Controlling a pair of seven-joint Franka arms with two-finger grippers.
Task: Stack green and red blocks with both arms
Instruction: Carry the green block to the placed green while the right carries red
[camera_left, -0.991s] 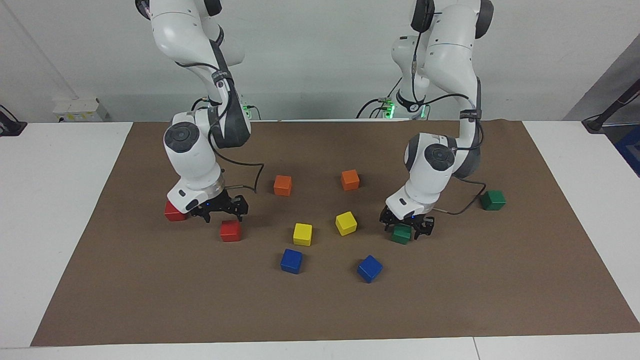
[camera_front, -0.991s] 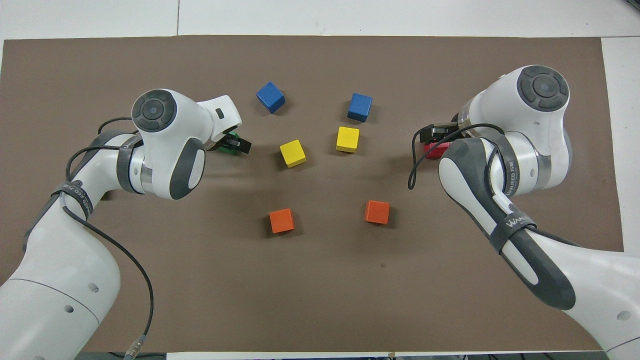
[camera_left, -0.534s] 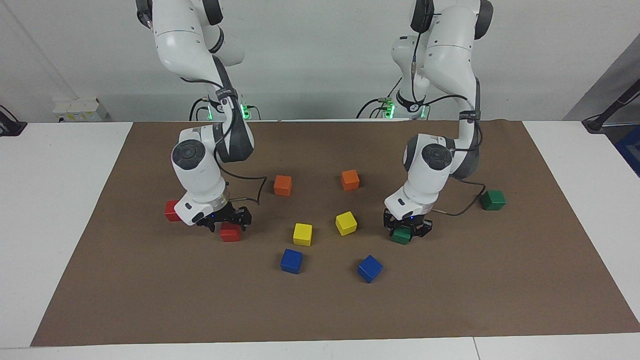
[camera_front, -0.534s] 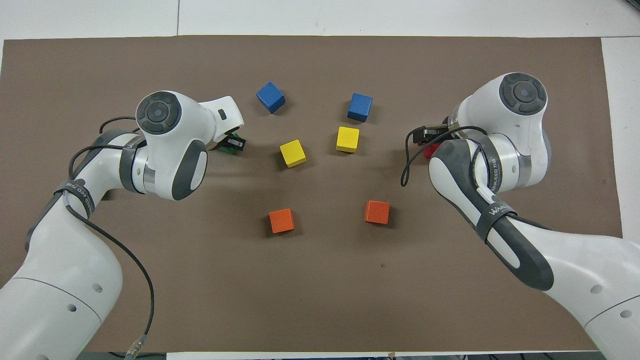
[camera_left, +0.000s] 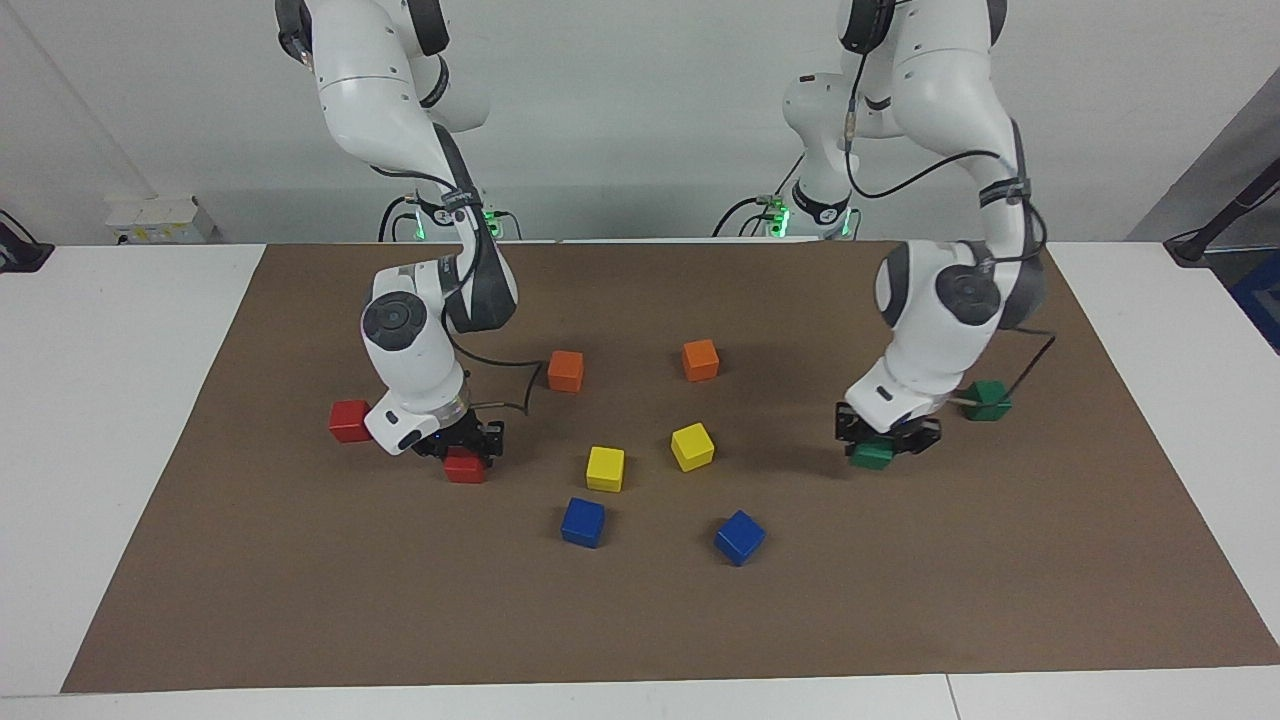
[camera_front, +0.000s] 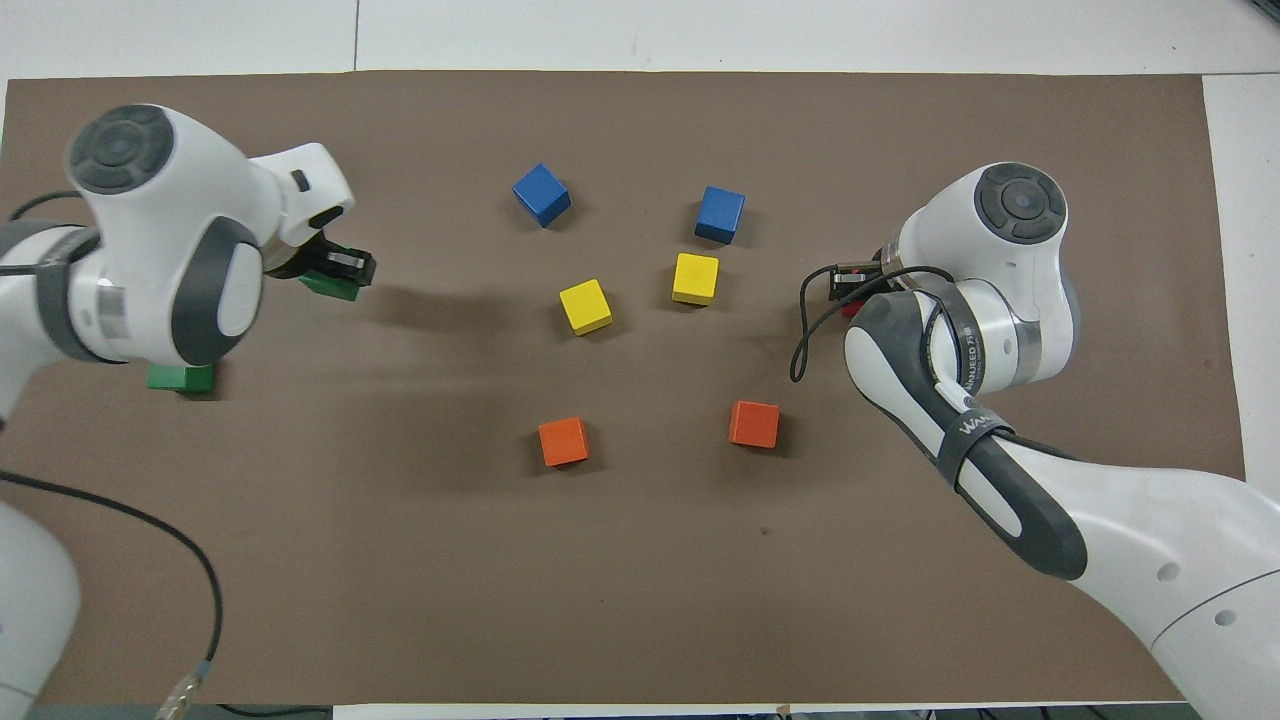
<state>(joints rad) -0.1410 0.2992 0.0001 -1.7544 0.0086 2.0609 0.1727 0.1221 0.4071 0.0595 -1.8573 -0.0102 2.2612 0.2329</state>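
My left gripper (camera_left: 880, 442) is shut on a dark green block (camera_left: 872, 456) and holds it low over the mat, close to the second green block (camera_left: 987, 400), which lies toward the left arm's end. From overhead, the left gripper (camera_front: 336, 270) and its green block (camera_front: 326, 287) are beside that second green block (camera_front: 180, 378). My right gripper (camera_left: 463, 452) is down on a red block (camera_left: 465, 468) that rests on the mat, with its fingers closing on the block's sides. The other red block (camera_left: 350, 420) lies beside it, toward the right arm's end. Overhead, the right arm hides nearly all of both red blocks.
In the middle of the brown mat (camera_left: 640, 620) lie two orange blocks (camera_left: 565, 370) (camera_left: 700, 360), two yellow blocks (camera_left: 605, 468) (camera_left: 692, 446) and two blue blocks (camera_left: 583, 521) (camera_left: 739, 537). The yellow and blue ones lie between the two grippers.
The left gripper closed on its green block and carried it toward the second green block. The right gripper came down over its red block and began to close on it.
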